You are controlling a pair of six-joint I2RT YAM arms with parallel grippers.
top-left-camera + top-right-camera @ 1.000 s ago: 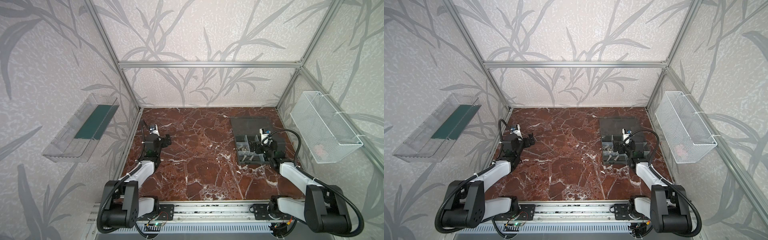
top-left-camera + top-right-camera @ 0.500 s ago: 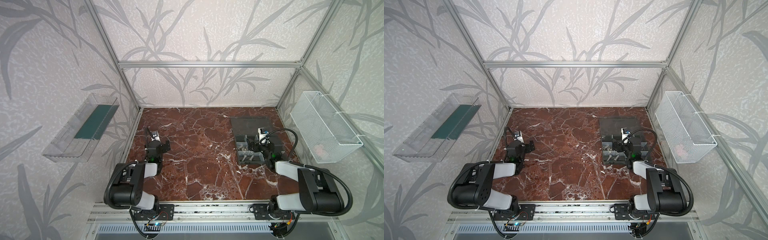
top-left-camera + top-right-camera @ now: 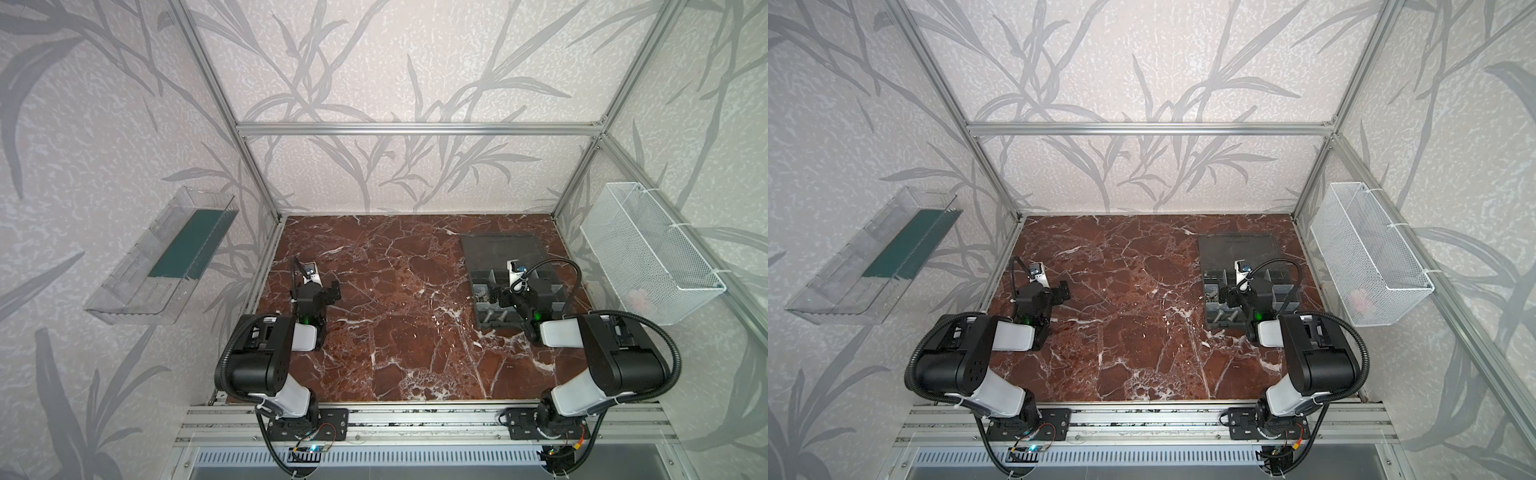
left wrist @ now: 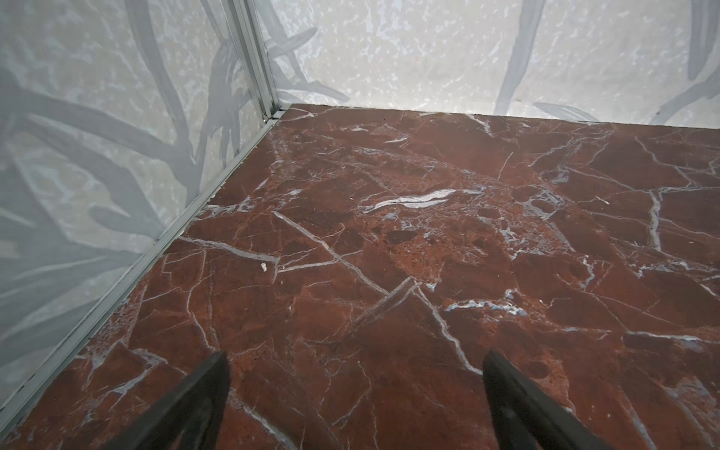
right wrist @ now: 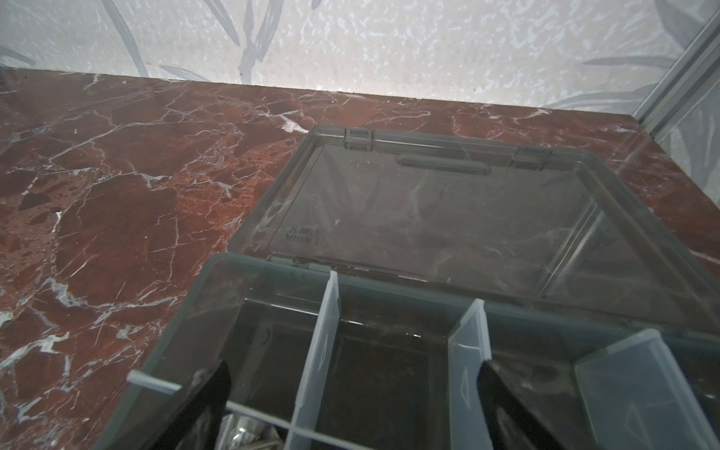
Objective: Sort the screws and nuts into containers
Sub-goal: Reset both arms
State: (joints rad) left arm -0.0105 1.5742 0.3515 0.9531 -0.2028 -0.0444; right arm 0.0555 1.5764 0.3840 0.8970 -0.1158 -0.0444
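The organiser box point(image 3: 476, 307) lies at the right middle of both top views. Its lid point(image 3: 500, 247) is folded flat on the counter point(image 3: 395, 316) behind it. The containers point(image 5: 389, 370), parted by pale dividers point(image 5: 319, 350), stand open upward. Silver screws point(image 3: 492, 319) are seen in the compartment at the box's lower left corner in a top view. More small bright pieces lie in the compartment just above, but whether nuts are among them cannot be told.

The right hand point(image 5: 354, 366) is held over the containers, its jaws spread wide with nothing between them. The left hand point(image 4: 355, 356) is likewise wide open and empty, over bare counter at the left middle of the top views.

The screws are judged to be hard, stiff and light, with smooth metal that is apt to roll or slip. Each would best be pinched across the threaded shaft near its middle, and a nut across two opposite flats. The thin plastic box may be shifted if nudged, and finger room is limited by the dividers.
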